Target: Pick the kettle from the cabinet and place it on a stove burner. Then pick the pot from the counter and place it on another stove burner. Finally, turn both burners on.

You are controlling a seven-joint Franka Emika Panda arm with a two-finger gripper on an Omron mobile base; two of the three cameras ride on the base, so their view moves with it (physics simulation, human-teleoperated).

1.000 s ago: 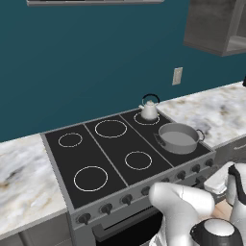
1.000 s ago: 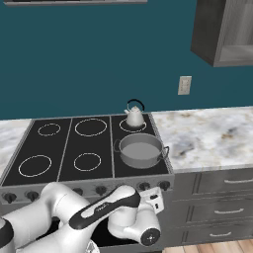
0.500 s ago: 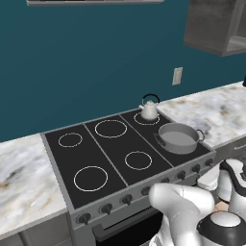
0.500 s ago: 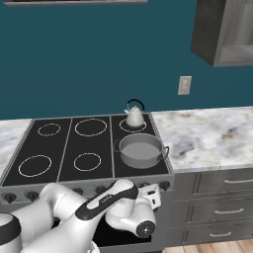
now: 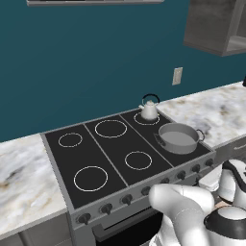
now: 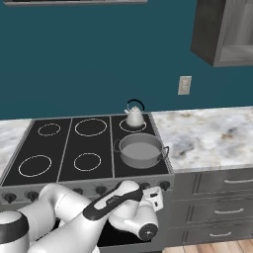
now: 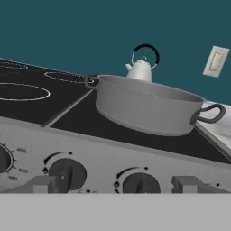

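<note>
The gripper (image 7: pixel 115 185) sits low in front of the stove's knob row, its two finger tips spread wide apart with nothing between them; one knob (image 7: pixel 140 182) lies in the gap and another knob (image 7: pixel 67 173) is just inside the left finger tip (image 7: pixel 43 185). In the right base view the hand (image 6: pixel 154 196) is tucked under the front edge of the cooktop (image 6: pixel 59 148), near its right end.

The step in hand looks like turning a burner on. To do it well, the hand should centre one knob squarely between the tips before closing, push in far enough for a firm hold, then twist about the knob's own axis rather than dragging sideways. It also matters which knob answers to the rings under the pot and kettle; the pictures do not show that.

The pot (image 6: pixel 141 150) stands on the front right ring, the kettle (image 6: pixel 134 116) on the back right ring just behind it, apart from the pot.

Count: one kettle, one pot, six rings of which four are bare, one wall cabinet (image 6: pixel 225 32), one wall outlet (image 6: pixel 184 85)
</note>
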